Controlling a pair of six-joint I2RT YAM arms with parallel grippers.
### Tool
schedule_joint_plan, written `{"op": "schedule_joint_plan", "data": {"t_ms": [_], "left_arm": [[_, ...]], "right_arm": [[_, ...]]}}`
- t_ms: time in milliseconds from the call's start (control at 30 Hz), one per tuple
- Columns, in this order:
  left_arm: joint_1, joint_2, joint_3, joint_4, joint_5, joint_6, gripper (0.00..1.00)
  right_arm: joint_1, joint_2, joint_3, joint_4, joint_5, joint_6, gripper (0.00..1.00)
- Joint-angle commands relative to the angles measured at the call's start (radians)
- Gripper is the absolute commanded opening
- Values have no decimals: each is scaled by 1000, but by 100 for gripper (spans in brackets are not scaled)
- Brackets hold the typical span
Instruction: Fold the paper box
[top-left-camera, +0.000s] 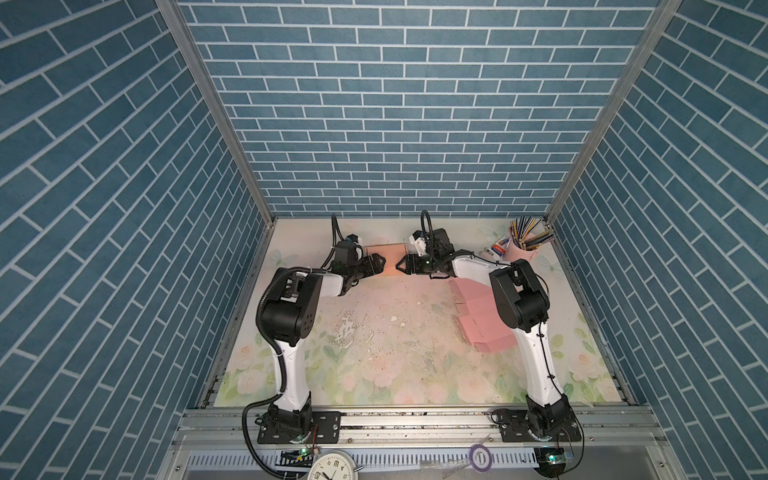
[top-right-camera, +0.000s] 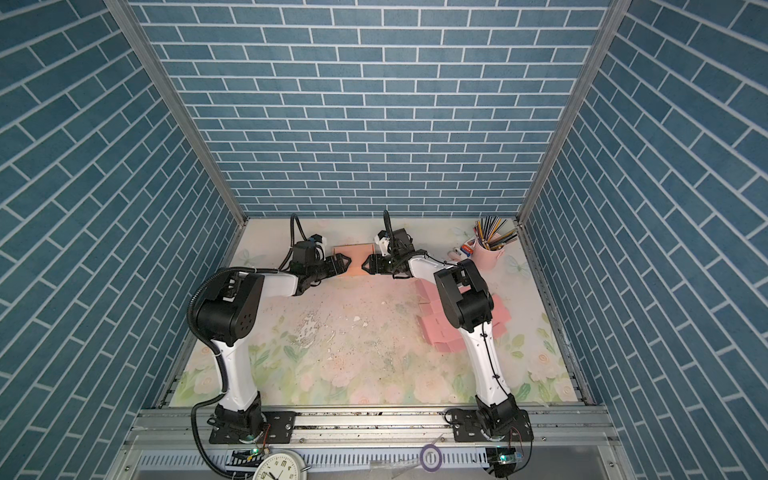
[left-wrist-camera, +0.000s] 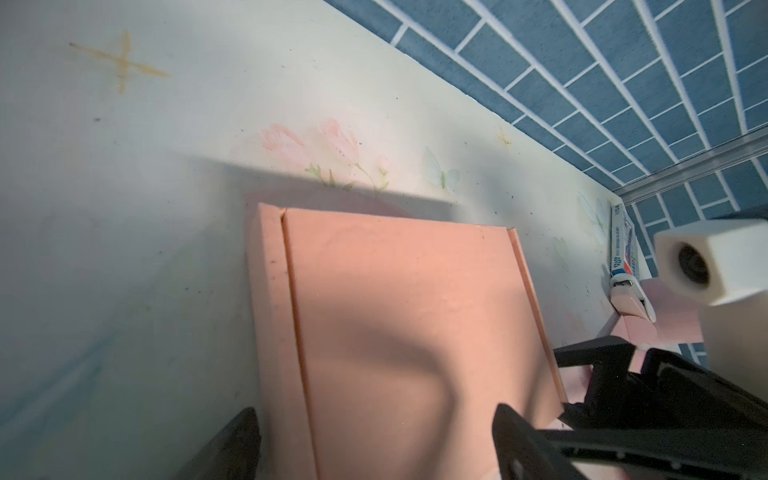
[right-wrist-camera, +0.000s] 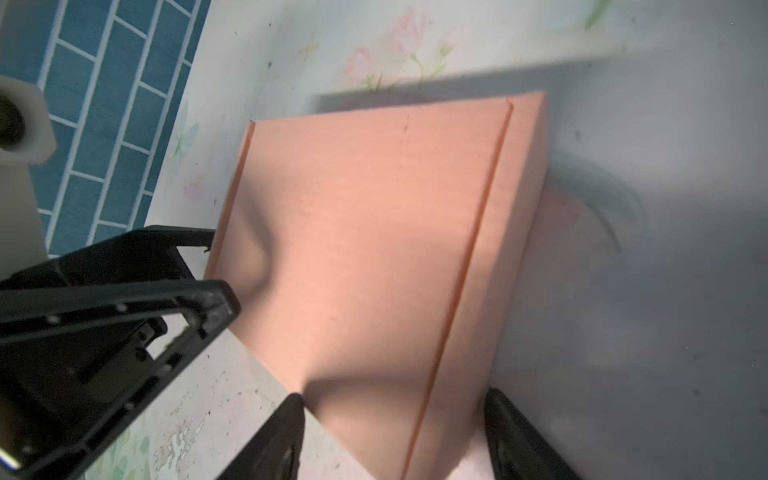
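Sitting closed at 12 o'clock on the counter (top-left-camera: 374, 332), the box (top-left-camera: 388, 253) is looking fully folded, while the left pincer (top-left-camera: 383, 264) at its 9 o'clock and the right pincer (top-left-camera: 399, 264) at its 3 o'clock are standing open around its ends, so probably only backing away is remaining.

The paper box (left-wrist-camera: 415, 311) is showing matt, smooth peach card with crisp creases. The table (top-left-camera: 374, 332) is wearing a matt floral print, flaking and speckled mid-surface. The front rail (top-left-camera: 415, 419) is gleaming as ribbed bare metal.
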Motion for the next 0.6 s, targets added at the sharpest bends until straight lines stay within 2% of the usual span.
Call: {"op": "schedule_joint_plan", "data": {"t_ms": [0, 167, 567], "left_arm": [[26, -54, -36, 21, -1, -8, 88], [29, -114, -89, 3, -49, 11, 88], [17, -246, -245, 116, -10, -57, 88]], "right_arm": [[0, -65, -25, 20, 3, 2, 70], [2, -83, -40, 24, 4, 6, 69], [17, -58, -24, 52, -30, 47, 65]]}}
